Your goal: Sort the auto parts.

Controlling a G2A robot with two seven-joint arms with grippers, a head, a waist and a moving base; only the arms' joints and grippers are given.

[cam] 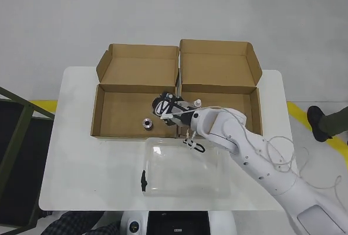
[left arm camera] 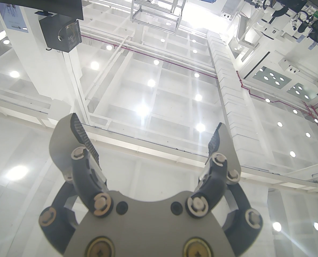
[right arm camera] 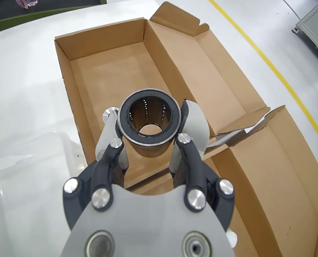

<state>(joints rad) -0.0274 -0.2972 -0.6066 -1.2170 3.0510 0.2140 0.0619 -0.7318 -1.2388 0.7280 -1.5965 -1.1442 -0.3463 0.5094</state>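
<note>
Got a linear bearing [right arm camera: 151, 141] clamped crosswise in the right tool [right arm camera: 149, 118], pads on opposite sides of the outer sleeve, bore facing back at the wrist camera. Holding it over the left cardboard box [cam: 118, 114], close to the wall next to the right cardboard box [cam: 244, 111], clear of the floor by the look of it. Reads as mid-carry toward a drop in that left box; can't rule out the other. Also seeing one small metal part [cam: 145, 123] on the left box floor and one small black part [cam: 143, 180] just outside the left rim of the clear bin [cam: 220, 167] at the near side of the worktop [cam: 80, 153]. Reading the left tool [left arm camera: 146, 124] as idle: aimed at the ceiling, fingers spread wide, nothing between them. On handling: judging it as a steel sleeve with ball rows inside, so rigid, dense for its bulk, smooth and possibly oily outside. Expect slip along the axis rather than any crush. Best gripped across the outer diameter around mid-length, as now; avoid pinching through the bore or on the black end rings. Would roll if laid on its side, so lower it close to the box floor and release on an end face or against a wall, not from height. Not fragile as such, but worth sparing the balls a hard knock.
</note>
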